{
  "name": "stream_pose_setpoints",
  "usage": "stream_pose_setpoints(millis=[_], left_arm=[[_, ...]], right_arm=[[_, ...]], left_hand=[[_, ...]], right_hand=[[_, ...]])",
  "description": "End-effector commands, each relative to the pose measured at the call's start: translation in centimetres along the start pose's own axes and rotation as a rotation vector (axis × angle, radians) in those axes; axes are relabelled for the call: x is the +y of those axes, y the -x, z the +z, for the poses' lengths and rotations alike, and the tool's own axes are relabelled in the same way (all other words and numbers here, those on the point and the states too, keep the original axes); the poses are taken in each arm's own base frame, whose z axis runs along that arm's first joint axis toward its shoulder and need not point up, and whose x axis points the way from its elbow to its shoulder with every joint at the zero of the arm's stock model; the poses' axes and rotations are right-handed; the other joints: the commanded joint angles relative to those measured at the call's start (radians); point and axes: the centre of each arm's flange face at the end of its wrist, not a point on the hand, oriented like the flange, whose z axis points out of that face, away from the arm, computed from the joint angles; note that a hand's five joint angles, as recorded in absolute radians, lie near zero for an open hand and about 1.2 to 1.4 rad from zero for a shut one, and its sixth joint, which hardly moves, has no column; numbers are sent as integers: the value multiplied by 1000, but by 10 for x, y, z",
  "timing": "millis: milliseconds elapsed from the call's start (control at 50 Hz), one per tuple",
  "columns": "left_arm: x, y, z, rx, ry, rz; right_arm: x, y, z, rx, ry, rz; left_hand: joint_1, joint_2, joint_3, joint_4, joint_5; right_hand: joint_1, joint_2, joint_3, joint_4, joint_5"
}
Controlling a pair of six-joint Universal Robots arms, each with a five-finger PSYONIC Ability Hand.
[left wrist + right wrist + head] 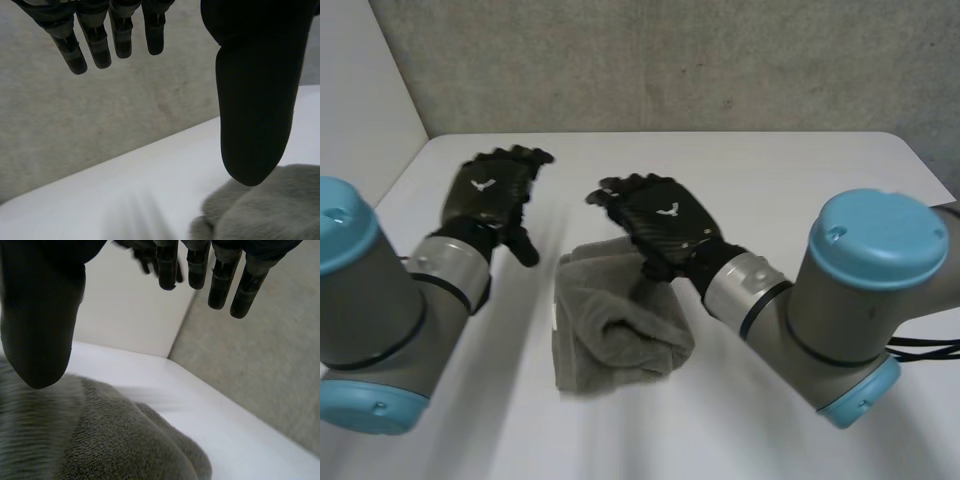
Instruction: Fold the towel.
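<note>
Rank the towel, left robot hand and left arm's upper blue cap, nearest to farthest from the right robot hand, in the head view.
1. towel, just beneath the right robot hand.
2. left robot hand, to its left.
3. left arm's upper blue cap, farthest left.

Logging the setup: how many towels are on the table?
1. The grey towel lies bunched on the white table, its far edge beneath the right hand; the left hand is beside it, apart. None seems hidden.
</note>
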Motion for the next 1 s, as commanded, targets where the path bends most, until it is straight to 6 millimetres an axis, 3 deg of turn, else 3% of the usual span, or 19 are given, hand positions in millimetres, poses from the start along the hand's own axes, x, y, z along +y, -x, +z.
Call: stream_pose_setpoints(millis=[20, 260, 380, 440, 460, 480, 500, 520, 540, 560, 580, 600, 620, 640, 660, 680, 720, 820, 1000], left_arm=[[33, -23, 3, 63, 89, -40], [110, -46, 1, 116, 303, -13], [110, -43, 4, 104, 312, -7], [95, -43, 6, 103, 280, -9], [75, -42, 7, 104, 228, -16], [54, -40, 7, 100, 175, -23], [53, -40, 7, 100, 175, -23], [31, -38, 7, 95, 116, -30], [8, -36, 6, 93, 50, -37], [8, -36, 6, 93, 50, -37], [-17, -35, 4, 92, -18, -46], [-17, -35, 4, 92, -19, -46], [-42, -33, 0, 90, -81, -53], [-65, -29, -7, 83, -129, -59], [-65, -29, -7, 83, -129, -59], [-87, -23, -13, 68, -165, -65], [-106, -14, -18, 44, -187, -69], [-122, 4, -26, -24, -140, -69], [-126, 13, -25, -81, -137, -67]], right_arm=[[29, -17, 0, 50, 150, 141], [85, -21, 3, 90, 347, 202], [86, -21, 4, 93, 348, 198], [71, -26, 4, 107, 310, 184], [50, -31, 2, 125, 259, 165], [50, -31, 2, 125, 258, 165], [27, -36, -2, 153, 203, 150], [27, -36, -2, 154, 202, 149], [3, -47, -8, 197, 142, 130], [-20, -59, -14, 247, 85, 112], [-21, -59, -14, 248, 84, 112], [-41, -68, -22, 290, 31, 93], [-65, -77, -30, 342, -31, 68], [-66, -77, -30, 343, -32, 68], [-86, -83, -39, 387, -85, 49], [-102, -92, -48, 443, -125, 30], [-113, -102, -56, 497, -153, 16], [-132, -123, -77, 620, -128, -15], [-131, -128, -79, 646, -81, -34]], left_hand=[[34, 35, 33, 34, 69], [37, 38, 36, 37, 72], [37, 38, 36, 37, 72], [34, 35, 33, 34, 69], [28, 29, 27, 28, 63], [25, 26, 24, 25, 60], [25, 26, 24, 25, 60], [20, 20, 18, 19, 54], [14, 14, 13, 13, 48], [14, 14, 13, 13, 48], [11, 11, 10, 10, 45], [11, 11, 10, 10, 45], [11, 11, 10, 10, 45], [11, 11, 10, 10, 45], [11, 11, 10, 10, 45], [11, 11, 10, 10, 45], [11, 11, 10, 10, 45], [8, 8, 7, 7, 43], [11, 11, 10, 10, 45]], right_hand=[[-58, -68, -63, -79, -60], [-58, -68, -63, -79, -60], [-58, -68, -63, -79, -60], [-58, -68, -63, -79, -60], [-58, -68, -63, -79, -60], [-58, -68, -63, -79, -60], [-58, -68, -63, -79, -60], [-58, -68, -63, -79, -60], [-58, -68, -63, -79, -60], [-58, -68, -63, -79, -60], [-58, -68, -63, -79, -60], [-58, -68, -63, -79, -60], [-58, -68, -63, -79, -60], [-58, -68, -63, -79, -60], [-58, -68, -63, -79, -60], [-58, -68, -63, -79, -60], [-58, -68, -63, -79, -60], [-58, -68, -63, -79, -60], [-58, -68, -63, -79, -60]])
